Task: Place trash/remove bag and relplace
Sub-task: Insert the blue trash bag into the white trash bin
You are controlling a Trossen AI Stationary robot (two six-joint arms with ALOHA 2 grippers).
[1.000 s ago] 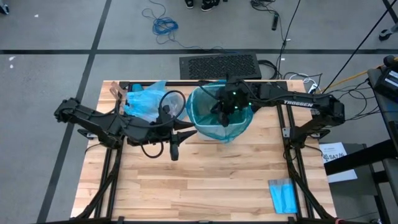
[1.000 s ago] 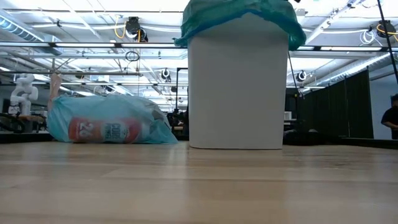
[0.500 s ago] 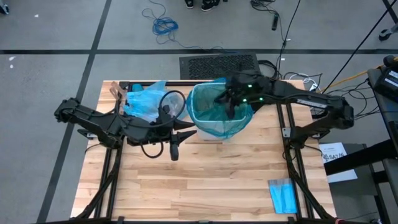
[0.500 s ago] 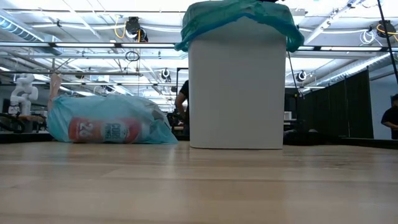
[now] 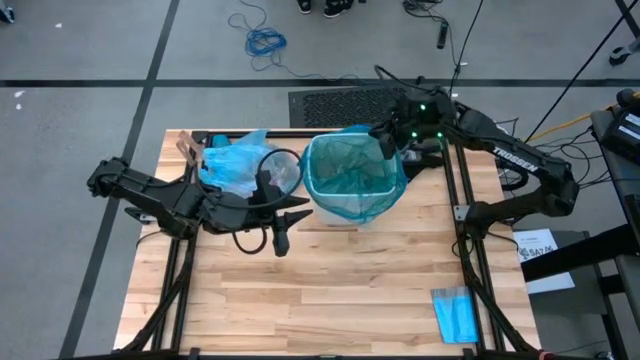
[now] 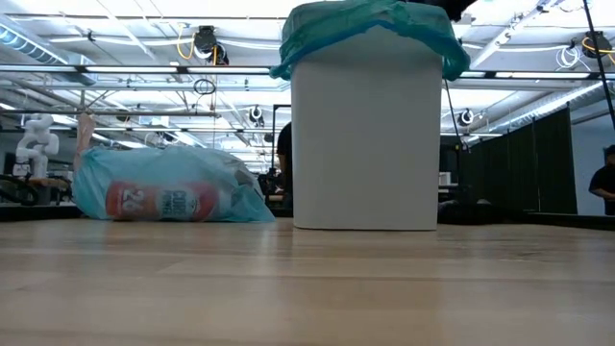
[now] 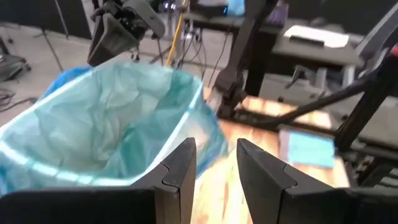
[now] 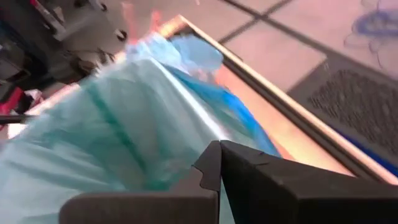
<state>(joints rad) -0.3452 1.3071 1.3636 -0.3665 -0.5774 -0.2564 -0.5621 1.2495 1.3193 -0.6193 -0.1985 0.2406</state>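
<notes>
A white bin (image 6: 365, 144) stands at the table's far middle. A teal-green liner (image 5: 350, 180) is folded over its rim. Left of it, the light-blue bag (image 5: 235, 165) lies on its side on the table. It holds trash, with a red-and-white bottle (image 6: 159, 202) showing through. My left gripper (image 5: 305, 205) stands open at the bin's near left corner, and nothing is between its fingers (image 7: 180, 168). My right gripper (image 5: 383, 148) is shut above the bin's far right corner. My right gripper's shut fingers (image 8: 249, 174) slant down over the liner's rim (image 8: 155, 155) at the bin's far right corner. I cannot tell whether they touch it.
A small flat folded blue sheet (image 5: 455, 315) lies near the table's front right corner. A brown paper scrap (image 5: 188, 150) sticks out by the full bag. The near half of the wooden table (image 5: 340, 290) is bare except for the blue sheet. A dark mat (image 5: 350, 105) lies on the floor behind the table.
My right gripper, still shut, has come up out of the bin's mouth. It has swung toward the table's far right and now stands over the bin's far right corner. The bin and both bags have stayed where they were.
</notes>
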